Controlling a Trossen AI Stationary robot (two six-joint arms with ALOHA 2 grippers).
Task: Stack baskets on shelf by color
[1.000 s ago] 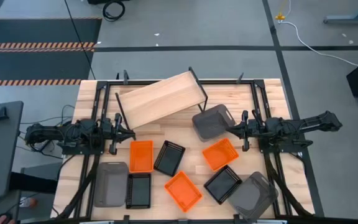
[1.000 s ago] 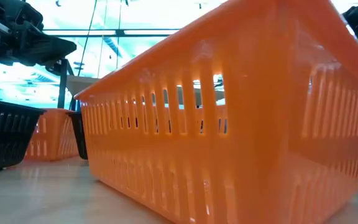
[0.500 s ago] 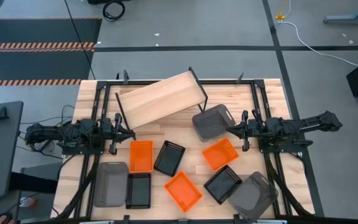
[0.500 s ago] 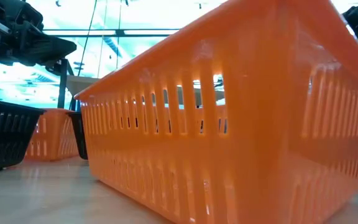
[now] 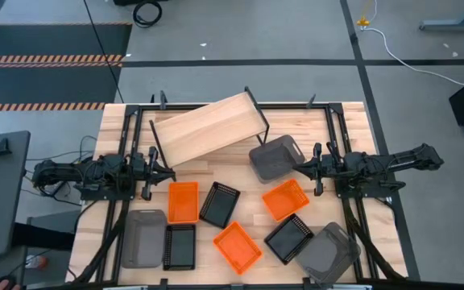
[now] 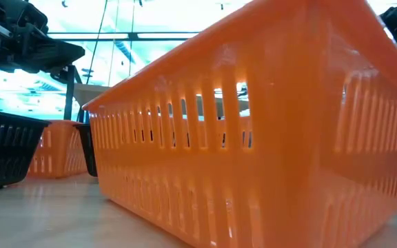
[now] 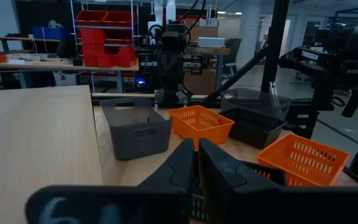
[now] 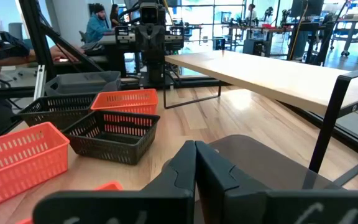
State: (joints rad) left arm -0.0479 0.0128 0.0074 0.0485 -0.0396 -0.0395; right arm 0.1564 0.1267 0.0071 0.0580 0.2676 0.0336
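While lying skewed across the far half of the slatted tabletop (image 5: 216, 169), standing on thin black legs with its light board bare: the shelf (image 5: 208, 129).

Sitting on the tabletop, none on the shelf, largest first:
- resting just beside the shelf's right end, close in front of the right gripper: grey basket (image 5: 277, 158);
- lying at the near left edge, touching a black one: second grey basket (image 5: 143, 238);
- tilting at the near right corner: third grey basket (image 5: 329, 250);
- spreading along the near middle, each turned at its own angle: orange baskets (image 5: 183, 201), (image 5: 285, 199) and (image 5: 237, 247);
- sitting between and beside these: black mesh baskets (image 5: 220, 204), (image 5: 180, 246) and (image 5: 290, 238).

Filling nearly all of the low view: one orange basket wall.

Hovering at the left edge of the table, near the shelf's left legs, fingers pressed together on nothing: left gripper (image 5: 161, 171), also (image 7: 196, 163).

Hovering at the right side, pointing toward the nearest grey basket, fingers likewise closed and empty: right gripper (image 5: 303, 167), also (image 8: 195, 158).

Sitting in the room beyond, seen from the right wrist: a person (image 8: 96, 26).
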